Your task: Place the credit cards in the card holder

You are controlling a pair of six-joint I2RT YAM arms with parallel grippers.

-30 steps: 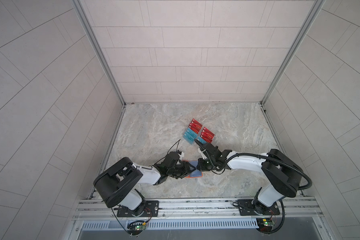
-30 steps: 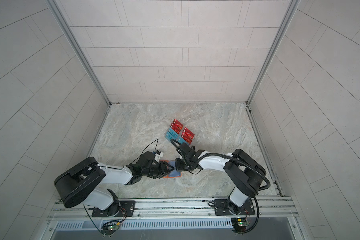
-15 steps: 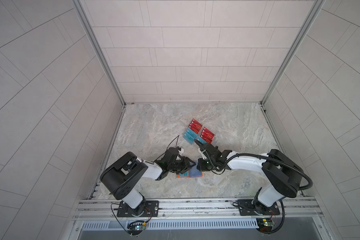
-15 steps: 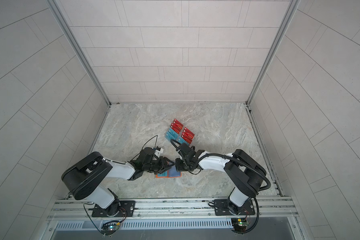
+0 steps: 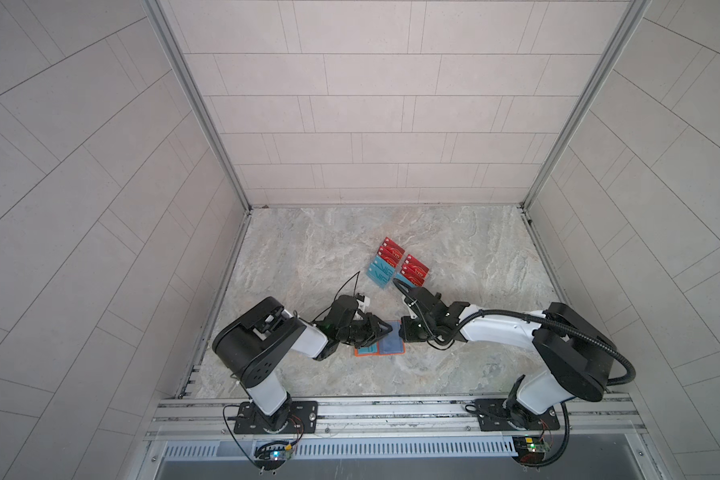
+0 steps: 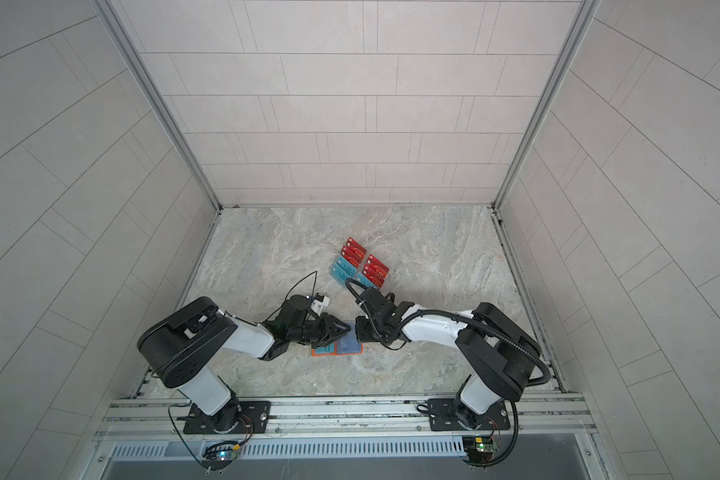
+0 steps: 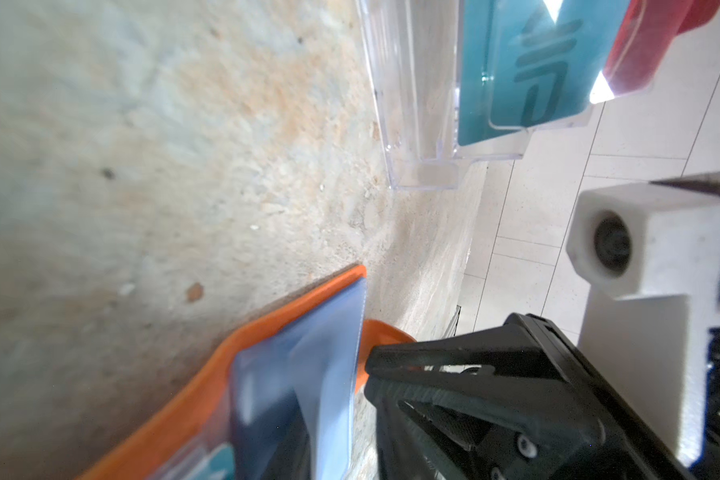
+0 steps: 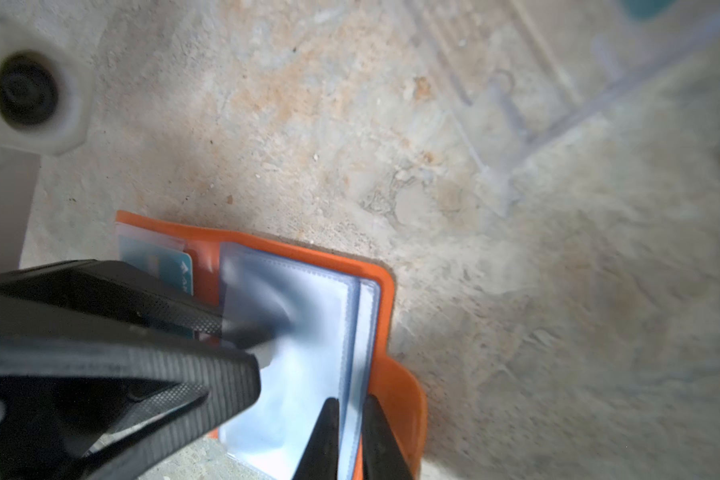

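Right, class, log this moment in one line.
card holder: open | right gripper: shut on sleeve | left gripper: at sleeve | credit cards: most in rack

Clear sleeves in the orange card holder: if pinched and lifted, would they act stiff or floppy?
Probably floppy: the clear sleeves look thin, and one looks bowed beside the right gripper pinching their edge. Likely slippery too, given the glossy sheen. The orange card holder seems light, so it may drag along when a sleeve is pulled.

Marbled tabletop [image 5: 308, 249], open orange card holder [image 5: 387, 345], clear rack [image 7: 404, 83] nearby
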